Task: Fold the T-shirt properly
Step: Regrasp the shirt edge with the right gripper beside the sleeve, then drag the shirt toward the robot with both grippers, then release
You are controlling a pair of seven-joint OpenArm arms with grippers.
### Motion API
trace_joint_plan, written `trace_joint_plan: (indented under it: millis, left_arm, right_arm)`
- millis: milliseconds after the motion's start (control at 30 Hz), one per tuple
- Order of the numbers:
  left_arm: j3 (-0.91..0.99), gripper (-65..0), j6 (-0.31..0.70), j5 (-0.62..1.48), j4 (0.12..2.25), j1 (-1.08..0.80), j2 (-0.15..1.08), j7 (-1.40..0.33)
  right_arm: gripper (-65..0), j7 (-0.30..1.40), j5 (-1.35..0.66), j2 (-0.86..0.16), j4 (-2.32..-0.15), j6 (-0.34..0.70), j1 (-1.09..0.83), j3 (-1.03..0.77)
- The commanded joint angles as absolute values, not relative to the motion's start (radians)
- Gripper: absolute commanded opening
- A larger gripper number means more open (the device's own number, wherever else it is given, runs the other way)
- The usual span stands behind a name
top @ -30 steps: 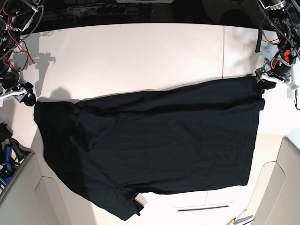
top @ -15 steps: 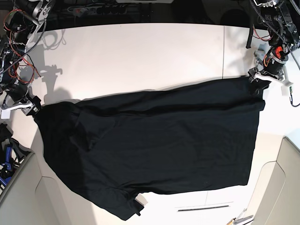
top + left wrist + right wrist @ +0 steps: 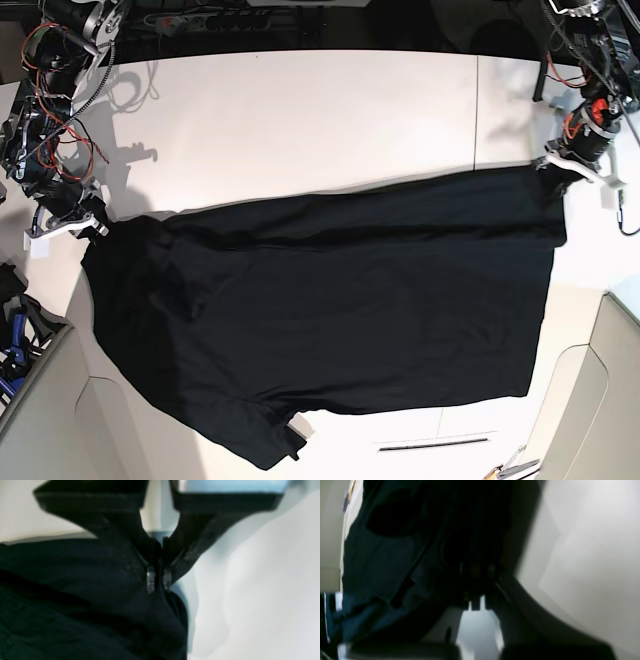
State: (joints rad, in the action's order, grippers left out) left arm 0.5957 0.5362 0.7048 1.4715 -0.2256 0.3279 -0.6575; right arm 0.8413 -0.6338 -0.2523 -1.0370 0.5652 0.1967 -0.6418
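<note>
two fingers pinch t-shirt edge | table (bare beyond)

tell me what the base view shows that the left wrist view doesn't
Only the base view shows the whole T-shirt spread on the white table, and the right hand at its far corner. Only the left wrist view shows the left hand close up, shut on a pinch of cloth. Both show black cloth, the white tabletop and the left hand.

Dark blur hides the right claw against the T-shirt.
</note>
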Motion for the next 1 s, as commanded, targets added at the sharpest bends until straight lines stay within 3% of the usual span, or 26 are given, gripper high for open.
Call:
trace_joint_plan:
  millis: [0,467,567,967]
  left_arm:
    - [0.602,-65.0,0.544,0.718,1.488,-0.222,0.362,-0.637]
    - [0.603,-65.0,0.593,0.721,1.488,-0.335,0.405,-0.655]
    - [0.603,-65.0,0.654,0.725,1.493,-0.367,0.405,-0.655]
    - [0.604,-65.0,0.698,0.917,1.553,-0.524,0.405,-0.726]
  right_arm:
    - [-65.0,0.861,-0.649,-0.266,-1.07,0.577,0.2,-0.649]
    - [-65.0,0.926,-0.79,-0.268,-1.353,0.583,-0.124,-0.677]
    - [-65.0,0.926,-0.831,-0.268,-1.39,0.583,-0.197,-0.704]
    - [-65.0,0.996,-0.901,-0.268,-1.446,0.591,-0.315,-0.799]
